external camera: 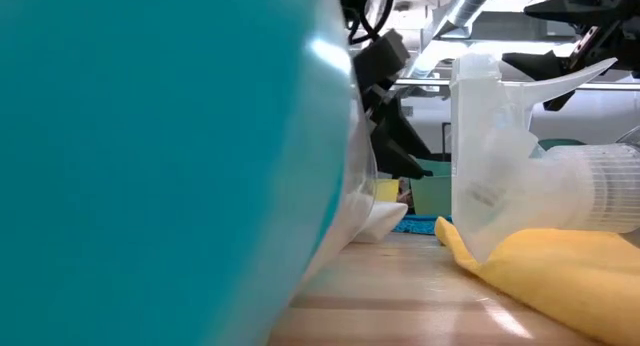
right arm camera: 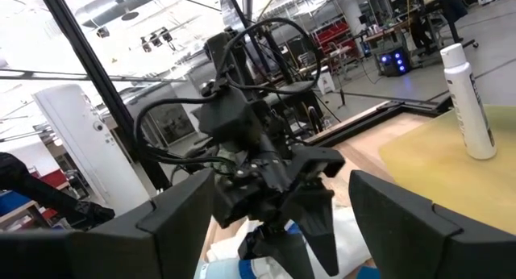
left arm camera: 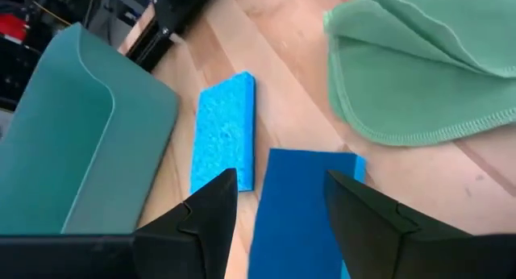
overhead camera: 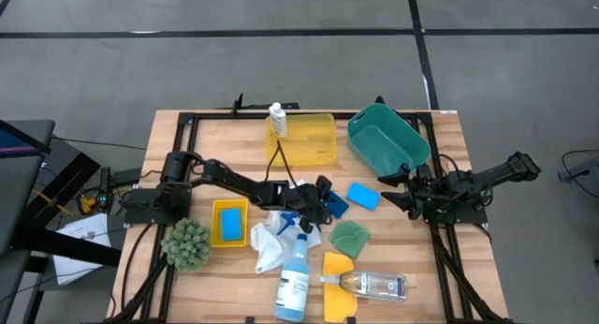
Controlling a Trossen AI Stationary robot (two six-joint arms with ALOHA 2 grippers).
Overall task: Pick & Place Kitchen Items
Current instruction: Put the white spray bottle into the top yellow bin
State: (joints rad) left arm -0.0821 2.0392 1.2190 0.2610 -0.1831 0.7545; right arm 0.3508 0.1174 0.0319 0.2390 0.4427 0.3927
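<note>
A dark blue sponge [left arm camera: 302, 206] lies flat on the wooden table at its middle. My left gripper [left arm camera: 282, 186] is open and slants down over it, one finger at each long side; whether the fingers touch it does not show. Beside it lie a light blue sponge [left arm camera: 224, 130] and a folded green cloth [left arm camera: 419, 69]. In the high view my left gripper [overhead camera: 323, 202] is beside the dark sponge [overhead camera: 337, 208]. My right gripper [overhead camera: 393, 188] waits open at the table's right, holding nothing.
The teal bin [overhead camera: 387, 139] and a yellow tray [overhead camera: 309, 141] with a white bottle [overhead camera: 277, 120] stand at the far side. Nearer lie a small yellow tray [overhead camera: 229, 235] with a sponge, a spiky green ball [overhead camera: 187, 242], a white cloth [overhead camera: 267, 244], a spray bottle [overhead camera: 295, 272] and a clear bottle [overhead camera: 374, 285] on yellow cloth [overhead camera: 339, 296].
</note>
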